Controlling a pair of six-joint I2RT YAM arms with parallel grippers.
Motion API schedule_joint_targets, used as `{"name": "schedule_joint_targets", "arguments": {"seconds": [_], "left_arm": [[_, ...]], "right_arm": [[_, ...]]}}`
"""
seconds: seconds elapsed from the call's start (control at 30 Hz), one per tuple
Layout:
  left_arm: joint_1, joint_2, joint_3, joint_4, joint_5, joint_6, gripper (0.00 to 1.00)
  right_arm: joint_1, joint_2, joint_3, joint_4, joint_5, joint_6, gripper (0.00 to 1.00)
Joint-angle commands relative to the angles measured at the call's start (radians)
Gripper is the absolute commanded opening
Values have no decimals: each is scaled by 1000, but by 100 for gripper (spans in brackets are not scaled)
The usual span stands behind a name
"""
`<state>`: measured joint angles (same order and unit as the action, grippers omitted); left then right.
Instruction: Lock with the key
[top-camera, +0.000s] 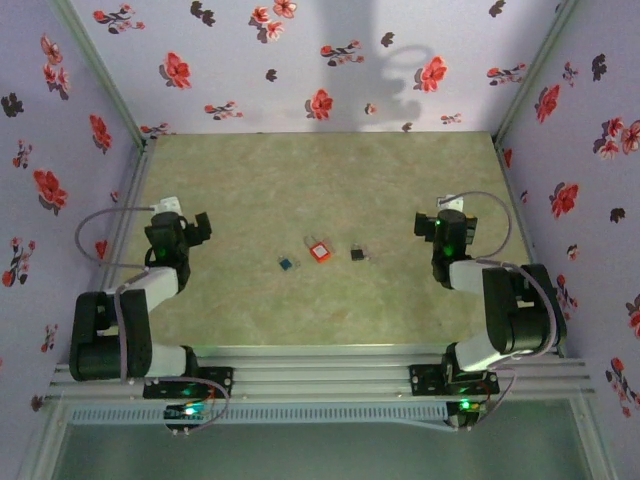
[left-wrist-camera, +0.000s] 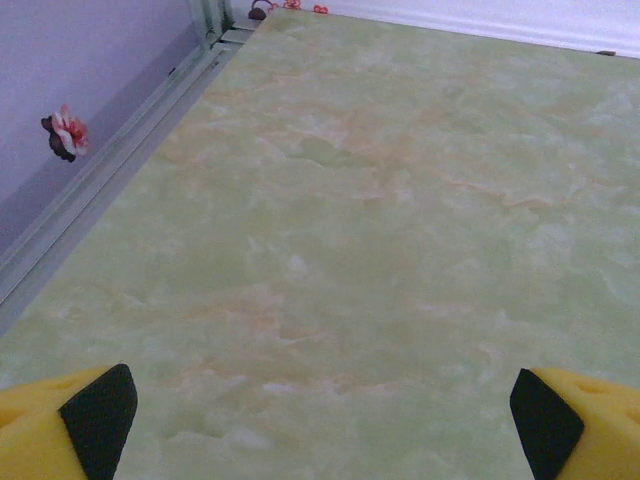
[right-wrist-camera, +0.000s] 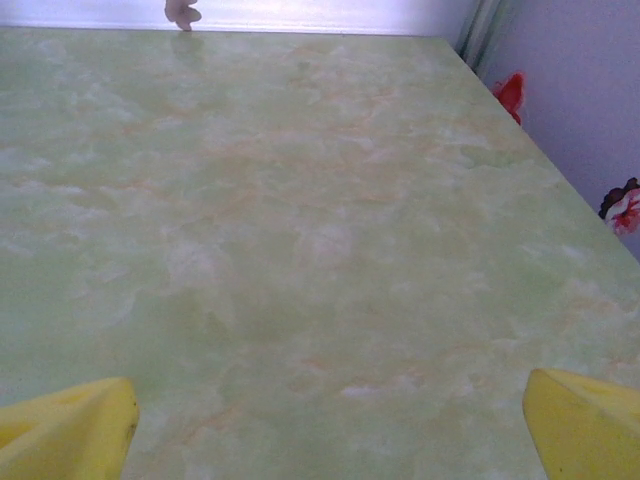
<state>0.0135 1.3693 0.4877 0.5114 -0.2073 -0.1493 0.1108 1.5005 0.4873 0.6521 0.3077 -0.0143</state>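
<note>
The key (top-camera: 357, 254), tiny with a black head, lies on the green marbled tabletop just right of the small red padlock (top-camera: 319, 251). My left gripper (top-camera: 183, 224) hovers well to the left of the padlock, open and holding nothing. My right gripper (top-camera: 443, 224) stands open to the right of the key, also holding nothing. In the left wrist view the left gripper (left-wrist-camera: 325, 430) shows yellow fingertips (left-wrist-camera: 90, 420) far apart over bare tabletop. In the right wrist view the right gripper (right-wrist-camera: 328, 430) shows yellow fingertips (right-wrist-camera: 70, 430) just as wide over bare tabletop.
A second small key with a blue head (top-camera: 287, 263) lies just left of the padlock. Flowered purple walls (top-camera: 60, 150) close in the table on the left, back and right. Metal rails (top-camera: 320, 375) run along the near edge by the arm bases.
</note>
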Motion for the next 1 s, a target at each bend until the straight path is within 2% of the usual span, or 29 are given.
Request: {"name": "schedule_joint_targets", "arguments": {"seconds": [0.0, 0.33, 0.43, 0.47, 0.5, 0.57, 0.63, 0.7, 0.8, 0.97], "left_arm": [[9, 25, -1, 46, 16, 30, 100], [9, 55, 8, 63, 36, 53, 100], [11, 59, 9, 71, 40, 57, 100], [10, 59, 8, 74, 41, 58, 100], [10, 61, 8, 80, 42, 60, 100], [10, 67, 8, 88, 43, 65, 100], [10, 75, 8, 97, 48, 68, 100], [11, 82, 4, 112, 50, 71, 100], [10, 93, -8, 144, 56, 76, 100], [11, 100, -9, 157, 61, 79, 100]], "right_arm": [[-5, 4, -6, 20, -19, 30, 99], [-26, 8, -41, 88, -31, 57, 99], [-65, 38, -102, 204, -123, 72, 99], [-60, 79, -136, 346, -107, 55, 99], [-53, 81, -154, 381, -108, 42, 99], [-52, 37, -121, 236, -114, 58, 99], [-54, 71, -132, 319, -108, 55, 99], [-54, 48, -122, 257, -107, 60, 99], [-53, 62, -135, 309, -97, 54, 99], [-52, 56, -132, 293, -87, 61, 99]]}}
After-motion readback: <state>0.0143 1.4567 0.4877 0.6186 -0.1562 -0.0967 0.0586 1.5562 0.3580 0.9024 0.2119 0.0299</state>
